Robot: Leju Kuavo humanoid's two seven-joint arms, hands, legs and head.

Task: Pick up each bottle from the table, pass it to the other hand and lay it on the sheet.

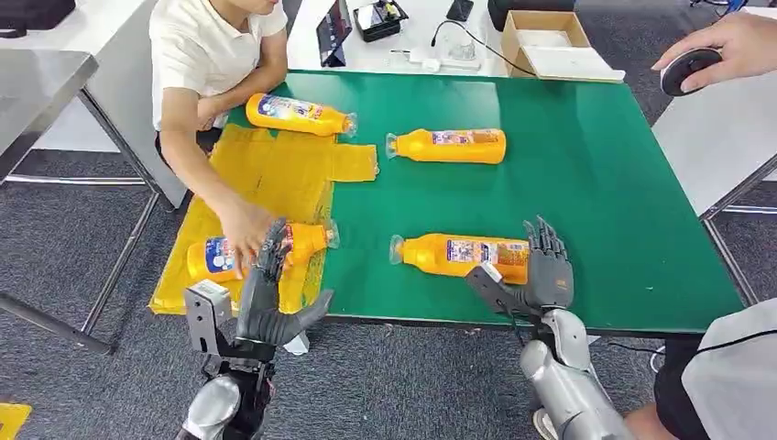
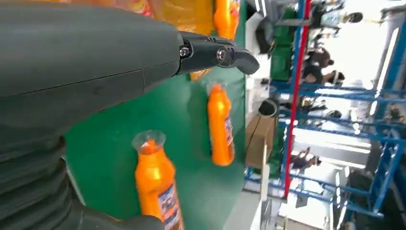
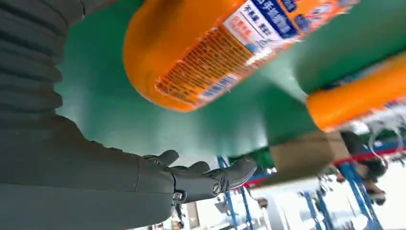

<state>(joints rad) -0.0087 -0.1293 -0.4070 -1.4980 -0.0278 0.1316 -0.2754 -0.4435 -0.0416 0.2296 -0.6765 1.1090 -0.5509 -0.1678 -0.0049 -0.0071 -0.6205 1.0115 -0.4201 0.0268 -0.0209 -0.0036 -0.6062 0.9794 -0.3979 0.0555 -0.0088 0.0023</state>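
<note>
Four orange bottles lie on the green table [image 1: 586, 165]. One bottle [image 1: 295, 115] rests at the far end of the yellow sheet [image 1: 266, 174], and a second [image 1: 449, 147] lies on bare green. A third bottle [image 1: 307, 240] lies on the sheet's near part under a person's hand [image 1: 243, 229]. My left hand [image 1: 275, 293] is open just in front of it, fingers stretched toward it. The fourth bottle [image 1: 458, 255] lies near the front edge. My right hand [image 1: 542, 268] stands open at its base end, fingers spread; the right wrist view shows that bottle [image 3: 201, 48] close above the palm.
A seated person [image 1: 211, 55] leans in from the far left. Another person's hand [image 1: 724, 50] holds a dark object at the far right. A cardboard box [image 1: 545, 41] and small devices sit behind the table. Someone sits at the near right corner [image 1: 733, 376].
</note>
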